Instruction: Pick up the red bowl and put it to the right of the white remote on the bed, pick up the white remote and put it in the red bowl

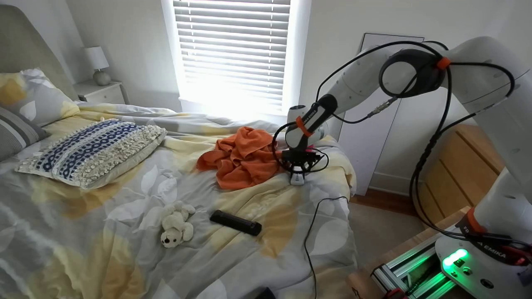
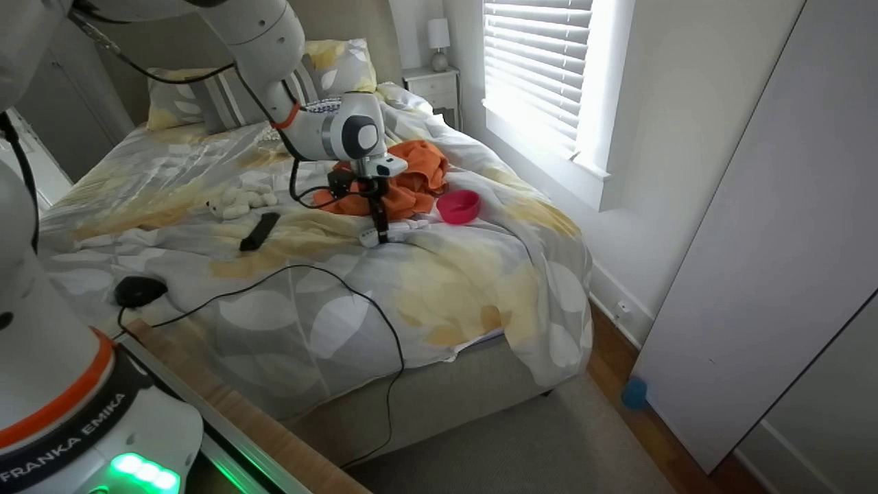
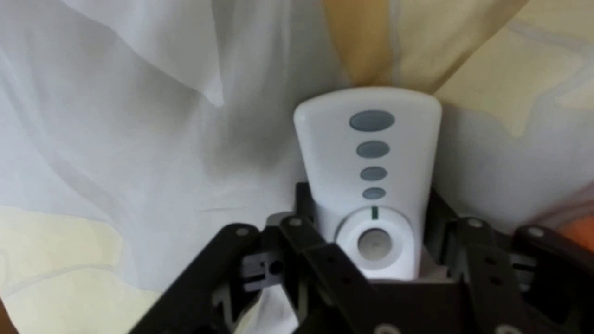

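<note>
On the worktop [image 2: 446, 288], here a bed: the white remote [image 3: 371, 183] is near the red bowl [image 2: 458, 208]; in an exterior view the bowl is to the right of it, so I judge the first half done and the present step to be picking up the remote.

Gripper [image 3: 370, 202]: it clasps the remote, with its fingers [image 3: 305, 199] against both long sides and no gap that I can see; I cannot tell how firm the hold is.

White remote: one end reaches freely beyond the fingers; whether its underside touches the bed is not clear.

Bedding [image 3: 153, 195]: it looks soft and wrinkled, so I advise a slow, straight lift and a check that no fabric is pinched with the remote.

Orange cloth [image 1: 247, 155]: it is just beside the bowl; better to gain height first and only then travel sideways, so that the cloth is not dragged.

Red bowl: it seems upright; the remote may be rather long for it, therefore come above the middle, lower one end inside first, and let go only when the remote leans safely.
</note>
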You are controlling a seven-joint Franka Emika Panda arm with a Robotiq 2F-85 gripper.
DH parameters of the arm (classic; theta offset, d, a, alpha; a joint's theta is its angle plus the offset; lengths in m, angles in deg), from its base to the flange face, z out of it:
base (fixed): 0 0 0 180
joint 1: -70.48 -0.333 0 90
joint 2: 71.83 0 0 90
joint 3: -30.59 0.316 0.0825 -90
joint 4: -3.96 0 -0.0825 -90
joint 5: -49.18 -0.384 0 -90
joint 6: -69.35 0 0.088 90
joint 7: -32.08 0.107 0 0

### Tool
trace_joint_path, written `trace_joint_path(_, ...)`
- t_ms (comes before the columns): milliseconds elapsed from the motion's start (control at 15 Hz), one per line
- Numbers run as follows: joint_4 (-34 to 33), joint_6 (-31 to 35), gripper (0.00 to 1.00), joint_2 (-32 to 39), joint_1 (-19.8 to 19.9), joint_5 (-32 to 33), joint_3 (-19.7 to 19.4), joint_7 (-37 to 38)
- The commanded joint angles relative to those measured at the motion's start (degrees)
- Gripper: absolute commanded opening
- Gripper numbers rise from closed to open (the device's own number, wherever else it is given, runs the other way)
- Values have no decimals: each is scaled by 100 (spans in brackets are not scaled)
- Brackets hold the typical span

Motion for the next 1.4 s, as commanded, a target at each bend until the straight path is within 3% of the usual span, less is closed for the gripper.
trace_joint_path(0, 51, -53, 31, -298, -61, 69, -82, 223)
trace_joint_path(400, -137, -357, 31, -971, 150, 163, -306, 262)
trace_joint_path(600, -509, -729, 31, -1005, 495, 18, -172, 86)
trace_joint_path(1133, -1710, -1036, 31, -62, 1183, -284, 217, -407)
trace_joint_path(1333, -2265, -1125, 31, 402, 1269, -305, 224, -488)
